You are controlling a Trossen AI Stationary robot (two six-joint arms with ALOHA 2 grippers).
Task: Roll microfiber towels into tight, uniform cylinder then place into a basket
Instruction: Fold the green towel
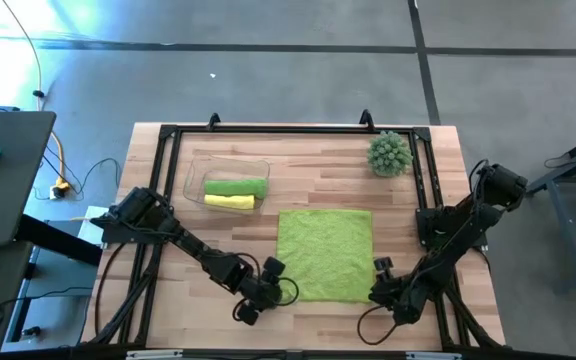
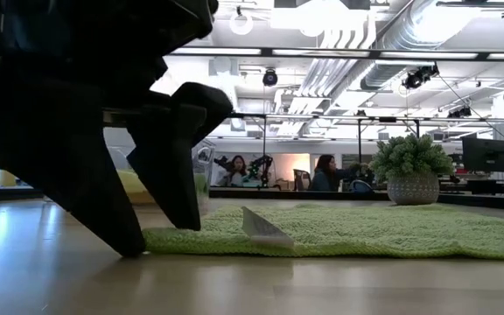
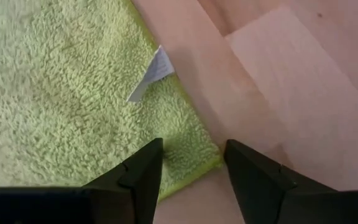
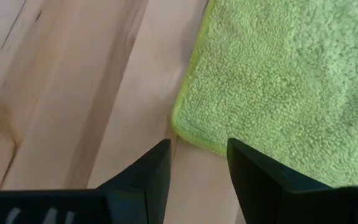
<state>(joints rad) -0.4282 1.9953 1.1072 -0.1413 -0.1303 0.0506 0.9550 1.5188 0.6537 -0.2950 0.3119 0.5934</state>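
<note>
A lime green microfiber towel [image 1: 326,255] lies spread flat on the wooden table, its white tag [image 3: 151,74] on the near edge toward the left corner. My left gripper [image 3: 191,168] is open, pointing down, with its fingers on either side of the towel's near left corner [image 3: 207,158]. My right gripper [image 4: 197,165] is open just short of the near right corner [image 4: 182,124]. In the clear basket [image 1: 193,175] at the far left lie a rolled green towel [image 1: 236,186] and a rolled yellow one [image 1: 230,201]. My left gripper comes down slanting onto the towel's near left corner. In the low view one fingertip [image 2: 134,249] reaches table level beside the towel's edge and the other [image 2: 182,219] stands over the cloth. I cannot tell whether either touches.
A spiky green ball plant [image 1: 389,153] in a pot stands at the table's far right corner. A black frame [image 1: 268,130] runs along the table's edges. Bare wood lies between basket and towel and along the near edge.
</note>
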